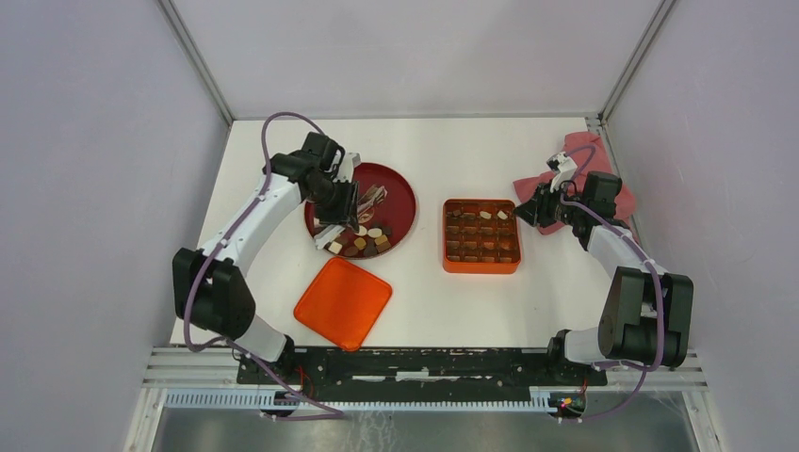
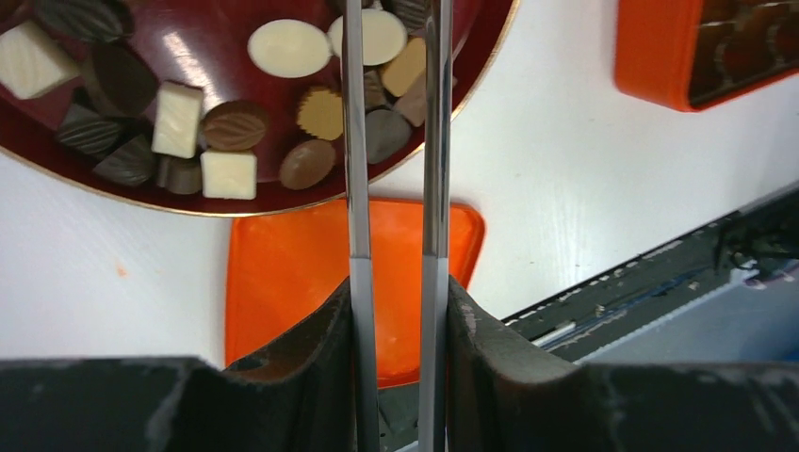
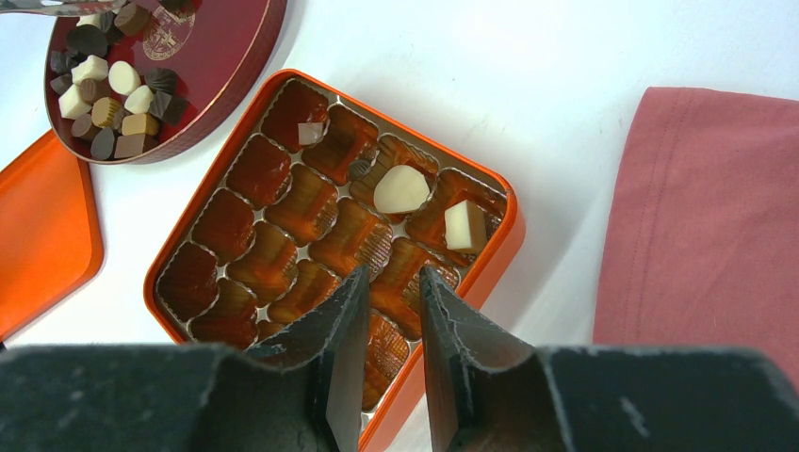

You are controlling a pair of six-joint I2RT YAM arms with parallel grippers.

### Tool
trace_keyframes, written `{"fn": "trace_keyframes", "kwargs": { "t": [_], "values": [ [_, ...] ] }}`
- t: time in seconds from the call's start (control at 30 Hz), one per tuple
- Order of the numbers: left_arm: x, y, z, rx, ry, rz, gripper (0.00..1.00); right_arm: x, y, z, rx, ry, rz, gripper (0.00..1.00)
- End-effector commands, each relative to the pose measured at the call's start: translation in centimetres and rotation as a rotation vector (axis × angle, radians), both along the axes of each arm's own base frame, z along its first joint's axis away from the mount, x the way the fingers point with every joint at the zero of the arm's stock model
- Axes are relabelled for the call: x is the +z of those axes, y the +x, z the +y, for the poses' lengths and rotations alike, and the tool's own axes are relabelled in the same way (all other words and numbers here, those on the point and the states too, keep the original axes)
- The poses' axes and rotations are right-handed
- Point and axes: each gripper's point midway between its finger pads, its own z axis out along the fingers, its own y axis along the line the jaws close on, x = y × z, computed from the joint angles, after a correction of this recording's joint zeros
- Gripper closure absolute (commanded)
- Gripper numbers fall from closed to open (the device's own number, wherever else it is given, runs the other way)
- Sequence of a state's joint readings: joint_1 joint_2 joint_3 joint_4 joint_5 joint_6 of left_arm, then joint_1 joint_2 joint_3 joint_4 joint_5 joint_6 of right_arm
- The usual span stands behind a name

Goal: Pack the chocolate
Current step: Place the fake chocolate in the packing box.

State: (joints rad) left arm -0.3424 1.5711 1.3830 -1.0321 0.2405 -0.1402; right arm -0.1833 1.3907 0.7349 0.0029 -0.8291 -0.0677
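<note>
Left arm arcs in left of the box (image 1: pixel 481 268); left gripper (image 2: pixel 400 301) clamps metal tongs (image 2: pixel 355 141) over the plate (image 1: pixel 400 193) of chocolate (image 1: pixel 363 242) (few pieces in box cells); right gripper (image 3: pixel 391 282) hovers right of box, jaws narrowly parted, nothing held.

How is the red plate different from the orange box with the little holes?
The plate is round and dark red; the box is square and orange. The plate has chocolates lying loose; the box has a grid of little compartments. The plate holds many pieces, the box only a few. Both sit on the white table.
</note>
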Motion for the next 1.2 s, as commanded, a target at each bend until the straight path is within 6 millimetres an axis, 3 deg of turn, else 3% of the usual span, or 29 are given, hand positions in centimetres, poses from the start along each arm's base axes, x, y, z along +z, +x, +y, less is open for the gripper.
{"fn": "trace_keyframes", "kwargs": {
  "t": [0.0,0.27,0.63,0.83,1.17],
  "values": [
    [4.0,-0.6,-3.7,-0.040,-0.262,-0.069,0.98,1.3,0.4,0.0,0.007,-0.011,-0.059,0.68],
    [6.0,-2.7,-7.6,-0.137,-0.438,-0.083,0.98,1.2,0.3,0.1,0.006,-0.009,-0.057,0.68],
    [4.1,-3.7,-14.4,-0.226,-0.317,-0.082,0.98,1.1,0.4,0.1,0.007,-0.009,-0.056,0.68],
    [3.4,-3.0,-16.0,-0.234,-0.225,-0.092,0.98,1.1,0.4,0.0,0.005,-0.011,-0.057,0.68],
    [2.1,-3.3,-16.8,-0.248,-0.043,-0.102,0.98,1.0,0.4,0.1,0.007,-0.009,-0.054,0.68]
  ]
}}
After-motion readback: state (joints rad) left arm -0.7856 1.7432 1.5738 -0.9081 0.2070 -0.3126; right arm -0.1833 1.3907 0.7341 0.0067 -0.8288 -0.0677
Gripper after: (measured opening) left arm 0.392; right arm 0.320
